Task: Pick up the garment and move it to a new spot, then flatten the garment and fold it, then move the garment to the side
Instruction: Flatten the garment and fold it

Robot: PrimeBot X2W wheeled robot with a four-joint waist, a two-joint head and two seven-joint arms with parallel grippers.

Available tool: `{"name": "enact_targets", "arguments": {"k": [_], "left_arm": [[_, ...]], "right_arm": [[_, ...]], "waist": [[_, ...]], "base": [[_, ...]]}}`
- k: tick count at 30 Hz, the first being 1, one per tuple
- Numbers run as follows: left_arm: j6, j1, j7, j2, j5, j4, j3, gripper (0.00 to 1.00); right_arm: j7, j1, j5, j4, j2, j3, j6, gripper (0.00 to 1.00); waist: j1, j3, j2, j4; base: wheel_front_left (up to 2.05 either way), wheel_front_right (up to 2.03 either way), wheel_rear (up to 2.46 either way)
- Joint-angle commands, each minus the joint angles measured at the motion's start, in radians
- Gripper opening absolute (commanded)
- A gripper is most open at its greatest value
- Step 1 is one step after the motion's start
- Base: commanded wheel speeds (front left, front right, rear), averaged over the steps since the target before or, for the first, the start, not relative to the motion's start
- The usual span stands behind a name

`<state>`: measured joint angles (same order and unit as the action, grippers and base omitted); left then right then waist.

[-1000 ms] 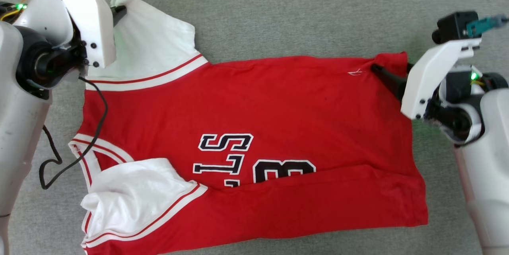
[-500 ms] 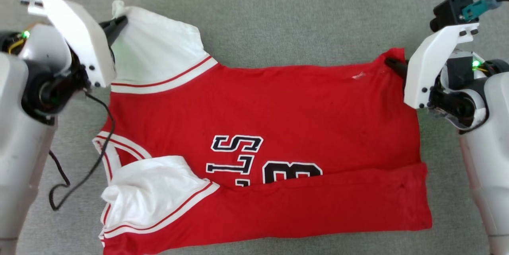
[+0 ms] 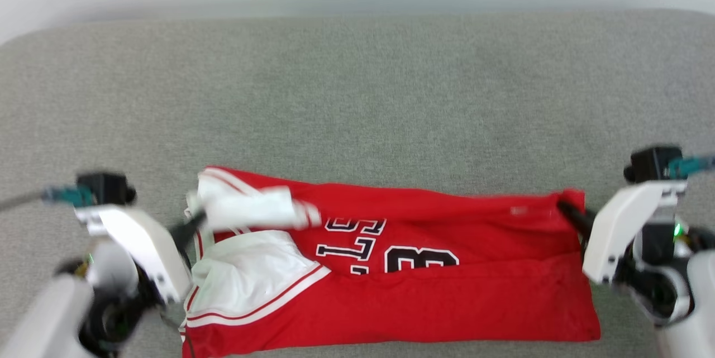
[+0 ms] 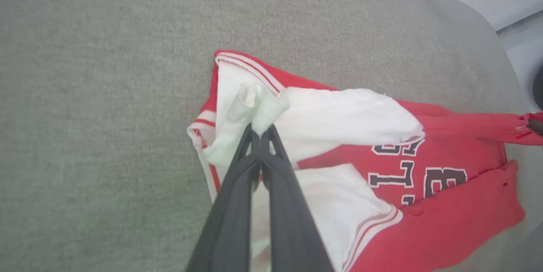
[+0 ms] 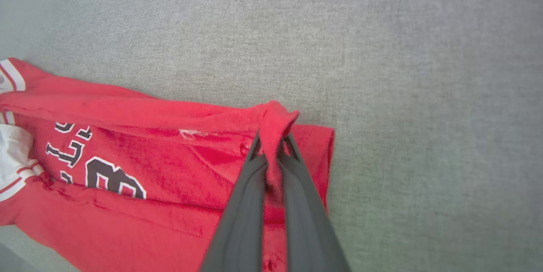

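Red jersey shirt with white sleeves (image 3: pixel 447 302) lies at the near edge of the grey felt desk (image 3: pixel 357 95), seemingly mid-fold. The left hand (image 4: pixel 259 130) pinches a sleeve and the right hand (image 5: pixel 273 141) a hem corner. The sideways move is not yet done.

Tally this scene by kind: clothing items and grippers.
garment: 1
grippers: 2, the left gripper and the right gripper, both shut on the garment
Total: 3
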<state>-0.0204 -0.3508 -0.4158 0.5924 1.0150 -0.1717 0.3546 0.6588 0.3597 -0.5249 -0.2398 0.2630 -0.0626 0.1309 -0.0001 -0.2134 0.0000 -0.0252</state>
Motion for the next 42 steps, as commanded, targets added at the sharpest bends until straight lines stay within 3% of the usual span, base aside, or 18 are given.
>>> {"name": "enact_targets", "arguments": {"k": [1, 6, 7, 8, 9, 10, 17, 21, 29, 35, 42], "left_arm": [[-0.015, 0.080, 0.011, -0.017, 0.023, 0.014, 0.003, 0.00], [-0.040, 0.224, 0.035, -0.062, 0.066, -0.007, 0.012, 0.00], [-0.039, 0.240, 0.040, -0.070, 0.069, -0.018, 0.016, 0.00], [-0.039, 0.249, 0.049, -0.077, 0.065, -0.032, 0.019, 0.00], [-0.042, 0.257, 0.060, -0.086, 0.058, -0.044, 0.024, 0.40], [-0.041, 0.265, 0.070, -0.095, 0.053, -0.057, 0.031, 1.00], [-0.080, 0.263, 0.290, -0.118, -0.095, -0.073, 0.040, 1.00], [-0.115, 0.265, 0.407, -0.131, -0.177, -0.032, 0.042, 1.00], [-0.160, 0.243, 0.573, -0.154, -0.276, 0.068, 0.035, 1.00], [-0.213, 0.231, 0.645, -0.167, -0.347, 0.150, 0.019, 1.00], [-0.238, 0.206, 0.655, -0.170, -0.418, 0.251, 0.049, 1.00]], "right_arm": [[-0.016, -0.067, -0.009, 0.016, -0.017, 0.021, 0.000, 0.00], [-0.041, -0.201, -0.003, 0.003, -0.051, 0.067, 0.000, 0.00], [-0.050, -0.220, 0.002, -0.005, -0.050, 0.072, 0.000, 0.21], [-0.062, -0.237, 0.007, -0.013, -0.049, 0.071, 0.000, 0.78], [-0.072, -0.253, 0.003, -0.023, -0.059, 0.066, 0.000, 1.00], [-0.083, -0.270, -0.002, -0.035, -0.070, 0.064, -0.001, 1.00], [-0.254, -0.305, 0.014, -0.015, -0.065, 0.048, 0.000, 1.00], [-0.282, -0.320, 0.014, 0.054, -0.039, 0.055, 0.000, 1.00], [-0.173, -0.325, 0.038, 0.141, 0.014, 0.140, 0.000, 1.00], [0.008, -0.308, 0.059, 0.160, 0.037, 0.194, 0.000, 1.00], [0.112, -0.288, 0.075, 0.111, -0.017, 0.176, 0.000, 1.00]], "waist": [[0.0001, 0.030, 0.0000, 0.010], [0.0001, 0.052, 0.0000, 0.006], [0.0001, 0.055, 0.0000, 0.006], [0.0001, 0.057, 0.0000, 0.006], [0.0001, 0.060, 0.0000, 0.006], [0.0001, 0.066, 0.0000, 0.004], [0.0001, 0.119, 0.0000, -0.010], [0.0001, 0.158, 0.0000, -0.018], [0.0001, 0.190, 0.0000, -0.010], [0.0001, 0.175, 0.0000, 0.022], [0.0001, 0.112, 0.0000, 0.091]], "base": [[0.00, 0.00, 0.00], [0.00, 0.00, 0.00], [0.00, 0.00, 0.00], [0.00, 0.00, 0.00], [0.00, 0.00, 0.00], [0.00, 0.00, 0.00], [0.00, 0.00, 0.00], [0.00, 0.00, 0.00], [0.00, 0.00, 0.00], [0.00, 0.00, 0.00], [0.00, 0.00, 0.00]]}}
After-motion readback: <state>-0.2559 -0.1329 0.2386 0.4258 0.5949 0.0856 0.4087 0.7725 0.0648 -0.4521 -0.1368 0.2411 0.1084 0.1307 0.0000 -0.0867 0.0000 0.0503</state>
